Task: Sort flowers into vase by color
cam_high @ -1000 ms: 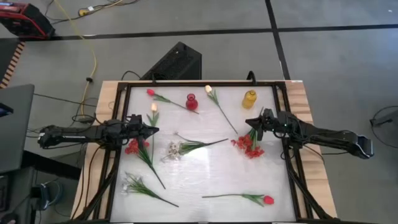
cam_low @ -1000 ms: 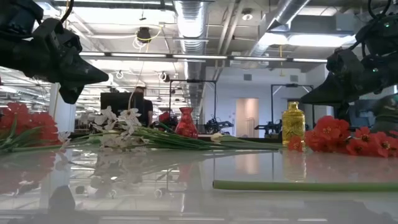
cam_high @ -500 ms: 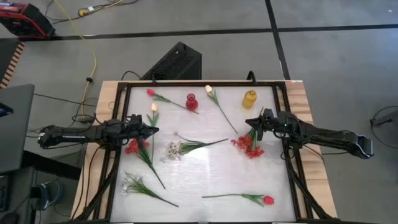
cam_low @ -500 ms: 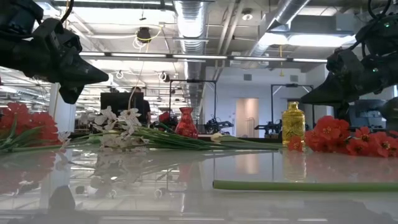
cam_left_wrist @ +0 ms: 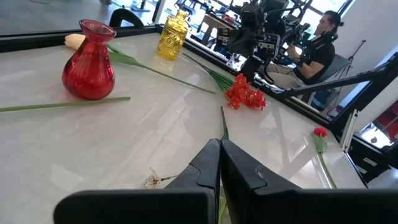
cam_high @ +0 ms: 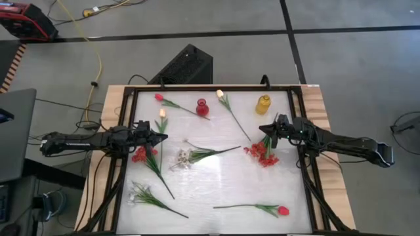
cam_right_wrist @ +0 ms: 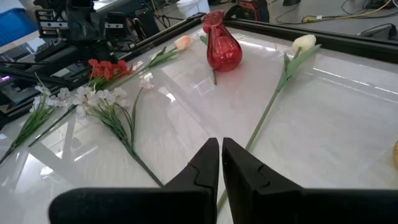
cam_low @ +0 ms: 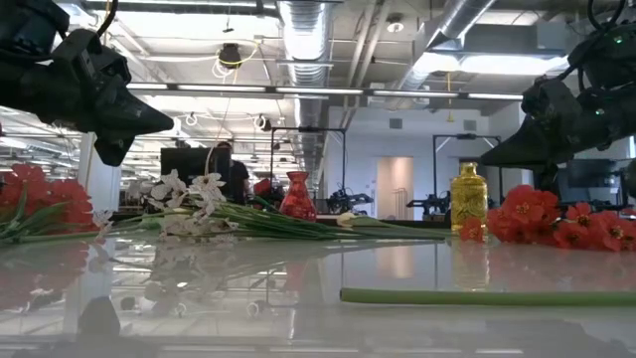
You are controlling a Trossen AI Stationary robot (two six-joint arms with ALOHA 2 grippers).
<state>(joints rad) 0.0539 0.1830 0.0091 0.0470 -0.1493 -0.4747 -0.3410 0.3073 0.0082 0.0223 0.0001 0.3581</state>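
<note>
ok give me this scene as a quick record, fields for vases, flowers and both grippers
vases: red vase and yellow vase, upright at the far side of the table, both empty
flowers: all lying on the white table; none sorted yet
red cluster: just below the right gripper
white spray: mid-table
left gripper: shut, empty, above the left edge
right gripper: shut, empty, near the yellow vase

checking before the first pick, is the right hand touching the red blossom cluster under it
Apart. In the low view the right hand hangs in the air above the red blossom cluster, with background showing between them. Its own wrist view shows nothing between its fingers.
</note>
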